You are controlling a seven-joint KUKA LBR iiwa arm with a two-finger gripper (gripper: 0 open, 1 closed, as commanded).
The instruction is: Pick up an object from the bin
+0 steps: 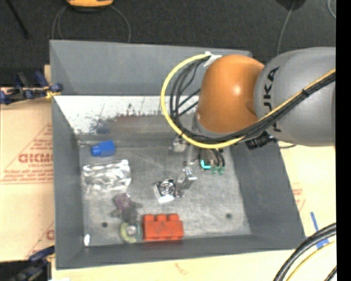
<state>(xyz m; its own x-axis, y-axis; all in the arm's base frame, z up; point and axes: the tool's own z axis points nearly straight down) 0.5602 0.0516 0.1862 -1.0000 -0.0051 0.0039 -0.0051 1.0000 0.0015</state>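
Grey metal bin (260, 186) with sloping walls sits on pale cardboard, and the arm comes in from the right under its orange cover (228, 98). In the camera view the claw (184, 183) is down near the bin's floor, about the middle, with its tip at the right edge of a small silvery piece (165, 190) that lies alone on bare metal. That piece is the thing nearest the claw. I cannot tell whether the claw is apart or together, and nothing shows held in it; it seems to meet the piece, though contact is not certain.

To the left lie a clear plastic wrapper (106, 176) and, farther back, a blue block (103, 149). Nearer are a purple lump (124, 204), a red brick (162, 227) and a small pale round thing (128, 233).

My worry is the piece itself: small, shiny and loose on smooth metal, it could skid left or toward the red brick if nudged from one side, and a closing claw might then catch nothing. A grip on only its edge could let it drop during the lift
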